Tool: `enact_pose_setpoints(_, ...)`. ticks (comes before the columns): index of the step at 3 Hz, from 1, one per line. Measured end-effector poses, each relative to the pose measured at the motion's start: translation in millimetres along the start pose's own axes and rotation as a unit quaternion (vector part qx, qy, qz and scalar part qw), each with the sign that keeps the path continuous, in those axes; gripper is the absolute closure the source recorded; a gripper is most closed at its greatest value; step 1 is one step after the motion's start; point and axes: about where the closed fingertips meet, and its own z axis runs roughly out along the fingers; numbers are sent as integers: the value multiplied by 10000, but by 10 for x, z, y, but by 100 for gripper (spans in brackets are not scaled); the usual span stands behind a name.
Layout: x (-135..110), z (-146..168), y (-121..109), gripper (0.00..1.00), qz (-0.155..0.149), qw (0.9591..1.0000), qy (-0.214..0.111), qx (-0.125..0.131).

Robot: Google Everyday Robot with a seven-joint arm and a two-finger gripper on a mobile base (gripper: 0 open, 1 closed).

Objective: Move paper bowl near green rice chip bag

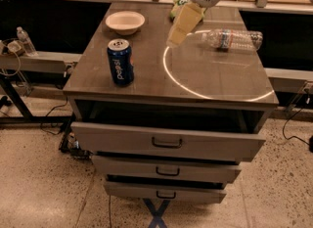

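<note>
The paper bowl (125, 22) is a shallow cream-white bowl standing at the back left of the table top. The green rice chip bag (174, 10) lies at the back middle, mostly hidden behind my arm; only a green sliver shows. My gripper (182, 26) hangs above the table just in front of the bag, to the right of the bowl and apart from it. It holds nothing that I can see.
A blue Pepsi can (120, 61) stands upright at the front left. A clear plastic water bottle (233, 39) lies on its side at the back right. A white ring of light (168, 73) marks the table top. Drawers (166, 143) below stand partly open.
</note>
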Motion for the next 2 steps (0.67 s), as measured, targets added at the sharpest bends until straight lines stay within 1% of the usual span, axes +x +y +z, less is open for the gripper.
enact_pose_setpoints(1, -55, 155, -111, 0, 189, 9996, -187, 121)
enact_pose_setpoints(2, -370, 811, -521, 0, 510, 9951, -804, 254)
